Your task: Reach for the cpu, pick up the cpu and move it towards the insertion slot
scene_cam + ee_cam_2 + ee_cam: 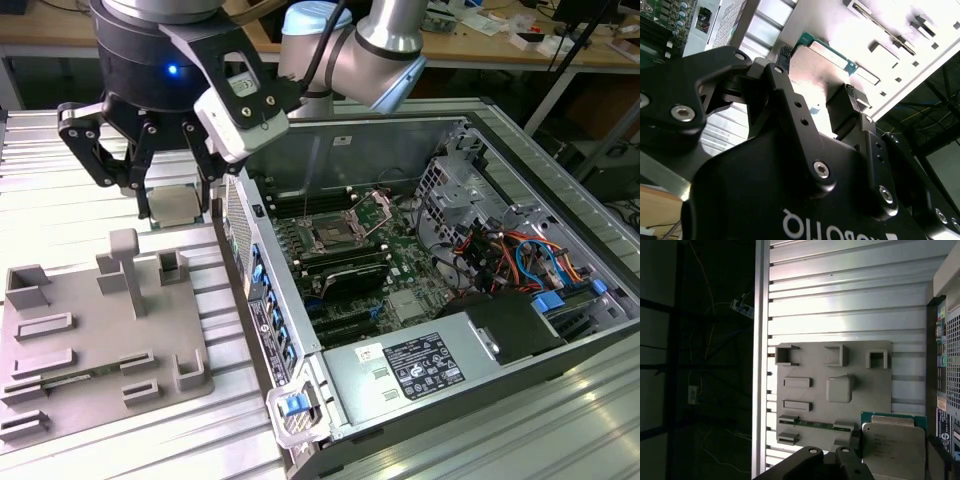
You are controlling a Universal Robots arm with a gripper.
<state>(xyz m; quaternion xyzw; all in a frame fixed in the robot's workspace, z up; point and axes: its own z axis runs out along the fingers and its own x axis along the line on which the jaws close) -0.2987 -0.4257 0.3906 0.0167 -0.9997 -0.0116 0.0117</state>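
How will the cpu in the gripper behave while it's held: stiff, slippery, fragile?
The cpu looks thin, flat and metal-faced, so it is probably stiff and light. Held by its thin edges between the jaws of the gripper, it may slip or tilt. Its green board rim looks easily chipped.

The ribbed metal bench (50, 195) carries a grey tray (95, 345) on the exterior view's left. An open computer case (262, 300) lies just beside it.

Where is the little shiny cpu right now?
The cpu is clamped in the gripper, on the exterior view's left, near the grey tray and beside the open computer case.
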